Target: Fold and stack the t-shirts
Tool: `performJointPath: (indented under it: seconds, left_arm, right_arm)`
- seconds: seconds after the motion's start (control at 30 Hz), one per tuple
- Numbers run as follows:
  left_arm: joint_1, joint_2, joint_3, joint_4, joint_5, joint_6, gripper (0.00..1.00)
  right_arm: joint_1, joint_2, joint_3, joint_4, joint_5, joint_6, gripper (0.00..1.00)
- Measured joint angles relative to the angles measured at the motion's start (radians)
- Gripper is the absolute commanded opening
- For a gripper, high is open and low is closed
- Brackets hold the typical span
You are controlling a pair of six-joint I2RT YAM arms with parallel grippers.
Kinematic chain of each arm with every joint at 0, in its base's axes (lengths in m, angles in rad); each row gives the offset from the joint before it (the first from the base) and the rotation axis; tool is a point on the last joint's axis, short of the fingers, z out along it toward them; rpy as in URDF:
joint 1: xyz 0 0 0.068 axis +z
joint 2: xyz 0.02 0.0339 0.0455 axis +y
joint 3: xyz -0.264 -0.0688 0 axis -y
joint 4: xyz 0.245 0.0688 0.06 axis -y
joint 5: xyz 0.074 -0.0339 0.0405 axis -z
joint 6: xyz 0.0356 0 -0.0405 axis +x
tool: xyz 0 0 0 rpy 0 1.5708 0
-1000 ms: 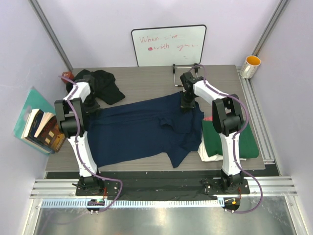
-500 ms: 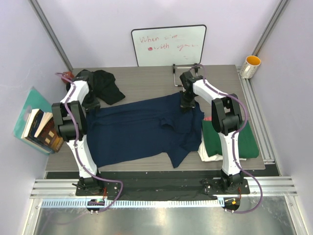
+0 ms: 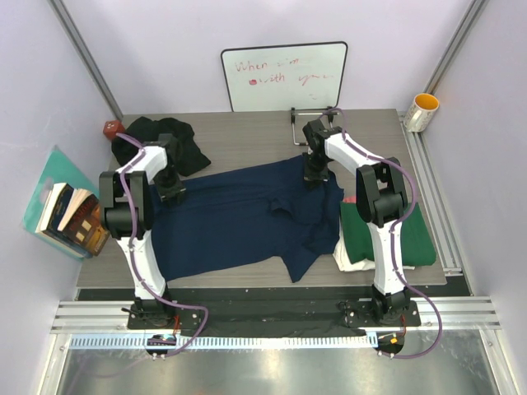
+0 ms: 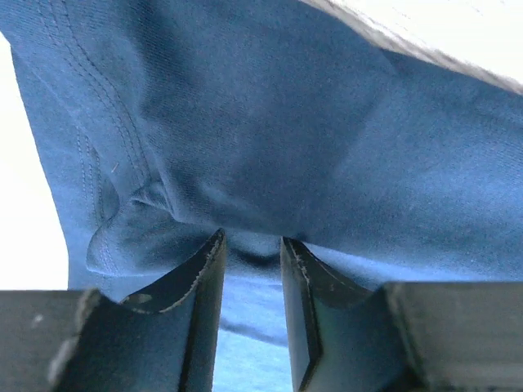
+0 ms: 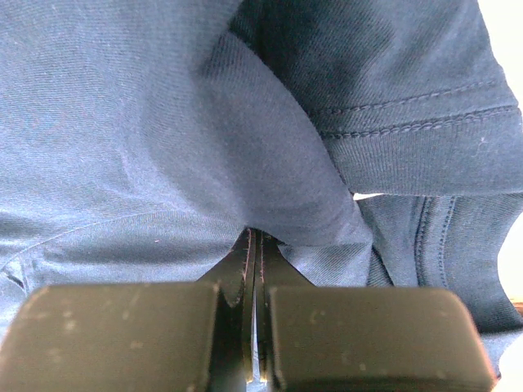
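The left hand (image 3: 171, 191) has swung in from the worktop's (image 3: 247, 136) left edge and now sits on the far-left corner of the navy shirt (image 3: 239, 218). The right hand (image 3: 313, 174) has not shifted. The navy shirt lies spread across the middle of the worktop, rumpled toward its near right. The black shirt (image 3: 177, 140) is heaped at the far left. The green shirt (image 3: 420, 239) is folded at the right on top of the cream shirt (image 3: 350, 263).

In the wrist views, the left hand's fingers (image 4: 208, 269) stand slightly spread, with cloth puckered at their tips. The right hand's fingers (image 5: 237, 269) are pressed together, pinching a fold beside a stitched hem.

The navy shirt looks light, limp and unlikely to slip. It should drape and drag rather than hold its shape, so hemmed corners or shoulder seams look like the safest places to hold.

The whiteboard (image 3: 284, 76) has red handwriting. "When" and "with" can be read, the rest cannot. No labels show on the shirts.
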Motion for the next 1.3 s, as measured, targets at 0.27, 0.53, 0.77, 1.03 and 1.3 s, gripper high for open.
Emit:
performJointPath:
  seconds: [0.27, 0.53, 0.77, 1.03, 1.3]
  left_arm:
    - [0.001, -0.031, -0.047, 0.034, -0.009, -0.009, 0.32]
    - [0.000, -0.056, -0.084, 0.013, -0.050, -0.026, 0.42]
    - [0.016, -0.058, -0.086, -0.007, -0.077, -0.020, 0.48]
    - [0.069, 0.058, 0.089, -0.080, -0.114, 0.005, 0.48]
    - [0.070, 0.223, 0.353, -0.157, -0.104, 0.005, 0.41]
  right_arm:
    - [0.000, 0.001, 0.001, -0.002, 0.002, 0.000, 0.01]
    - [0.000, 0.023, 0.037, -0.026, 0.000, 0.008, 0.06]
    - [0.000, 0.027, 0.044, -0.031, -0.003, 0.015, 0.22]
    - [0.001, 0.034, 0.055, -0.036, -0.008, 0.024, 0.18]
    - [-0.003, 0.066, 0.106, -0.062, -0.004, 0.055, 0.01]
